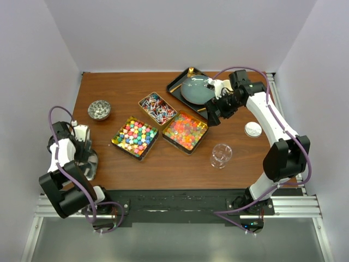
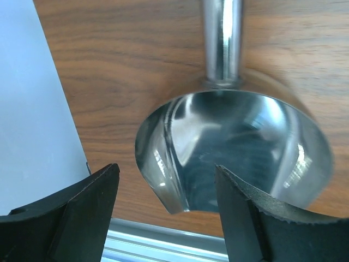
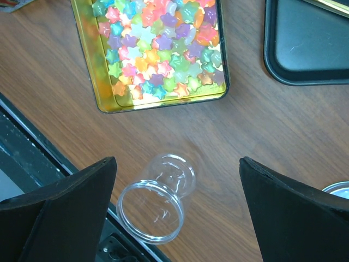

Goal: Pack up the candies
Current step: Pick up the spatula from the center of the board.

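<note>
While the right pincer (image 3: 175, 164) gapes, candies (image 3: 158, 49) lie ahead — apart

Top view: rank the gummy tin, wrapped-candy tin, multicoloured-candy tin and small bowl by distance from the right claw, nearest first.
1. Gummy tin: just left of the right claw.
2. Wrapped-candy tin: further left, toward the back.
3. Multicoloured-candy tin: left again, nearer the front.
4. Small bowl: far left side of the table.
</note>
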`<state>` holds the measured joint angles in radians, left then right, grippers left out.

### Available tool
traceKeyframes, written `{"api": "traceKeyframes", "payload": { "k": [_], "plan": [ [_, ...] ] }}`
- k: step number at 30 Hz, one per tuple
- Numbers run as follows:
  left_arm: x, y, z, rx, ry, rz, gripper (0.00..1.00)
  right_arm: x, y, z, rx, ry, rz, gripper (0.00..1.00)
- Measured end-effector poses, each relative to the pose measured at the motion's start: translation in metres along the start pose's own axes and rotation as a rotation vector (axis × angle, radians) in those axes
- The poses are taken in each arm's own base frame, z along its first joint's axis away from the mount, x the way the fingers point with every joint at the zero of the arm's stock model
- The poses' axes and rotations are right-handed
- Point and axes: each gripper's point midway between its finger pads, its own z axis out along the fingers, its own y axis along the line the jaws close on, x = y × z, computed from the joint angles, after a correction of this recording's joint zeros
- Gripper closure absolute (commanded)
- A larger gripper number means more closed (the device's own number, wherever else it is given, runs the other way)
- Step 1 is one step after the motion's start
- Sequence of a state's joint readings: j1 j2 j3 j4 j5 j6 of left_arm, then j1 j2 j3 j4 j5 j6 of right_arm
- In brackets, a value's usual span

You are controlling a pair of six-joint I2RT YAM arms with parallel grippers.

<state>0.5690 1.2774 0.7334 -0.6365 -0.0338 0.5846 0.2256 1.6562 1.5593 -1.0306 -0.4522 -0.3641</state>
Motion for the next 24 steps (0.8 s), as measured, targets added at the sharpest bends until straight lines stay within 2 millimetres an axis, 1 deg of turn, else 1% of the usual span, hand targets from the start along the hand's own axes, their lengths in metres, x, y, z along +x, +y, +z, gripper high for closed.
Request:
{"api": "traceKeyframes", "payload": {
  "k": [2, 3, 5, 6, 8, 9, 11, 12, 13, 15, 16, 17, 18, 21, 24],
  "plan": [
    [0.002, 0.003, 0.005, -0.019, 0.011, -0.006, 0.30, 0.000, 0.002, 0.000, -0.002, 0.003, -0.003, 0.02],
    [0.003, 0.003, 0.006, -0.023, 0.019, -0.009, 0.35, 0.000, 0.002, 0.000, -0.003, 0.003, -0.004, 0.02],
    [0.004, 0.005, 0.010, -0.030, 0.023, -0.017, 0.40, 0.000, 0.003, 0.001, -0.004, 0.004, -0.007, 0.02],
    [0.005, 0.005, 0.013, -0.029, 0.028, -0.020, 0.45, 0.000, 0.003, 0.001, -0.002, 0.004, -0.008, 0.02],
    [0.008, 0.003, 0.018, -0.019, 0.038, -0.025, 0.50, 0.003, 0.004, 0.000, 0.002, 0.008, -0.008, 0.02],
    [0.010, 0.002, 0.020, -0.015, 0.039, -0.027, 0.59, 0.004, 0.004, -0.001, 0.002, 0.009, -0.009, 0.02],
    [0.013, 0.000, 0.025, -0.019, 0.036, -0.024, 0.67, 0.006, 0.006, -0.002, 0.002, 0.009, -0.011, 0.02],
    [0.014, -0.001, 0.027, -0.016, 0.030, -0.020, 0.80, 0.007, 0.007, -0.003, 0.001, 0.009, -0.014, 0.02],
    [0.016, -0.003, 0.029, -0.013, 0.030, -0.014, 0.85, 0.008, 0.007, -0.004, 0.000, 0.009, -0.016, 0.02],
    [0.008, 0.001, 0.027, -0.030, -0.014, -0.014, 0.94, 0.009, 0.009, -0.006, 0.001, 0.006, -0.023, 0.02],
    [0.006, 0.001, 0.026, -0.032, -0.030, -0.016, 0.95, 0.009, 0.009, -0.007, 0.002, 0.004, -0.024, 0.02],
    [0.003, 0.001, 0.025, -0.032, -0.045, -0.014, 0.99, 0.009, 0.010, -0.008, 0.002, 0.003, -0.027, 0.02],
    [0.002, 0.001, 0.024, -0.032, -0.056, -0.013, 1.00, 0.009, 0.010, -0.008, 0.002, 0.000, -0.030, 0.02],
    [-0.002, -0.001, 0.021, -0.018, -0.080, 0.010, 1.00, 0.008, 0.012, -0.008, -0.007, -0.004, -0.032, 0.02],
    [-0.008, -0.006, 0.017, 0.035, -0.100, 0.071, 1.00, 0.007, 0.015, -0.008, -0.025, -0.010, -0.042, 0.03]
  ]
}}
